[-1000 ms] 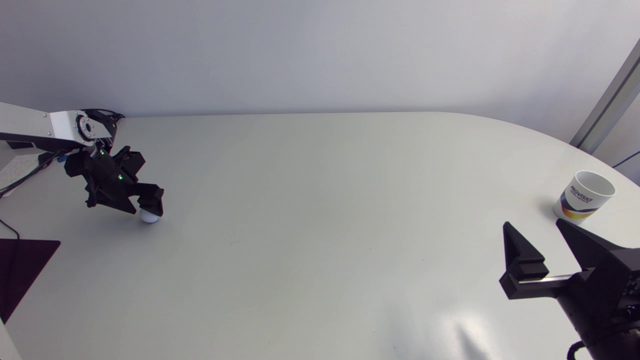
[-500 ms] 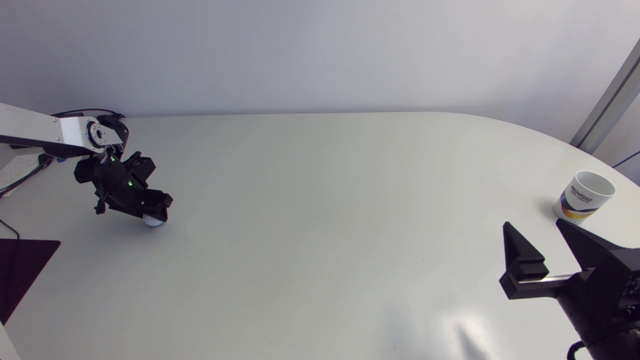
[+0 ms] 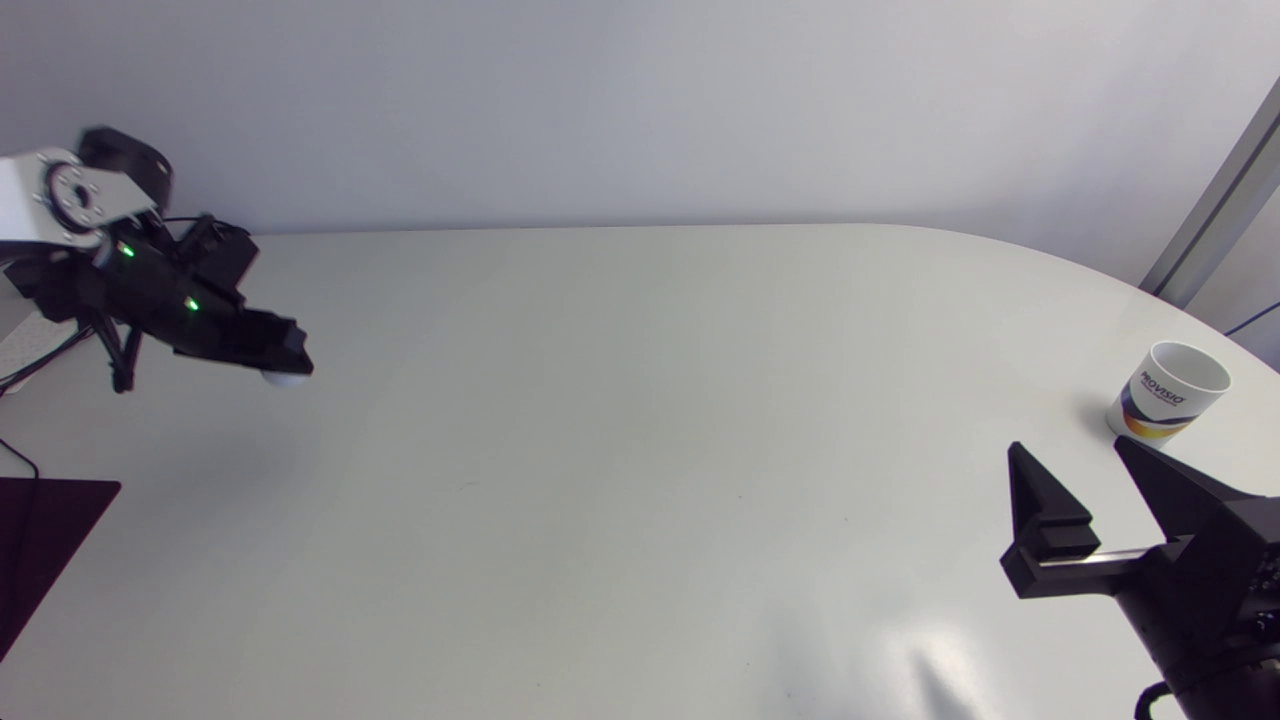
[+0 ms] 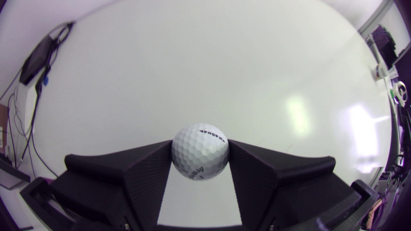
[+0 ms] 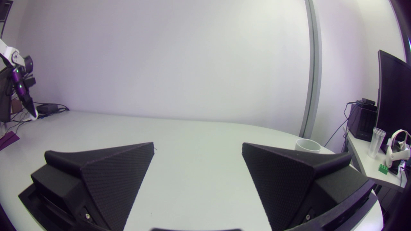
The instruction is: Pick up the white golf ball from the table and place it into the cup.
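The white golf ball [image 4: 200, 151] is pinched between both black fingers of my left gripper [image 4: 199, 154], which is shut on it and holds it clear of the table. In the head view that gripper [image 3: 283, 362] hangs above the table's far left, with only the underside of the ball [image 3: 283, 379] peeking out below it. The white cup [image 3: 1167, 391] with a coloured band stands upright near the right edge. My right gripper [image 3: 1085, 480] sits open at the near right, just in front of the cup [image 5: 307, 145], nothing between its fingers.
A dark mat [image 3: 45, 540] lies at the table's left edge near the front. Cables [image 3: 20, 372] trail by the left arm's base. The white table [image 3: 640, 420] stretches wide between ball and cup.
My left gripper closed on the ball, then lifted it off the table and drew back toward the far left. The right arm has stayed still.
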Controlling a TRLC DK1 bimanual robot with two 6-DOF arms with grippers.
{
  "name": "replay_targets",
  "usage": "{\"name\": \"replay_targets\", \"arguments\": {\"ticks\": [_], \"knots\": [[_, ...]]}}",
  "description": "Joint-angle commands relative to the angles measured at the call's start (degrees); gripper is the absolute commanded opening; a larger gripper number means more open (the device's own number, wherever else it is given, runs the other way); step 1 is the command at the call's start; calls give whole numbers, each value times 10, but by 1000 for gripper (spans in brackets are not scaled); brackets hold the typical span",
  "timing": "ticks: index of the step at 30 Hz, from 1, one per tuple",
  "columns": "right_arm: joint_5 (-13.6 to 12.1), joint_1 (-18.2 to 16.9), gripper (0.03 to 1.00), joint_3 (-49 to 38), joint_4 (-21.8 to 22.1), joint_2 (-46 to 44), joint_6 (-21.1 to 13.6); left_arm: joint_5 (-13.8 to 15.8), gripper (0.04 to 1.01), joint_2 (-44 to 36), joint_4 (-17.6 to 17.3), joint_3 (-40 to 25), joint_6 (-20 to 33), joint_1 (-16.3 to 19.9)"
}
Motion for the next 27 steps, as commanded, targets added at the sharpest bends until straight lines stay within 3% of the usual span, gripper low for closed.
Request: {"name": "replay_targets", "arguments": {"ticks": [1,5,7,10,12,16,22,27], "knots": [[-3,1,964,-23,-11,-8,2,53,441,-69,-6,-21,30,-2],[-2,2,964,-17,-8,-9,2,129,441,-88,1,-58,57,-29],[-1,9,964,17,-48,-8,27,154,441,-99,23,-87,71,-54],[1,11,964,53,-61,-2,44,162,441,-141,104,-149,67,-95],[1,12,964,81,-69,16,58,163,441,-159,124,-168,66,-122],[-8,11,966,137,-84,78,81,168,443,-190,199,-214,58,-159],[-45,9,966,236,-126,177,136,169,444,-189,254,-222,56,-191],[-73,6,964,336,-154,301,191,168,446,-175,273,-222,58,-212]]}}
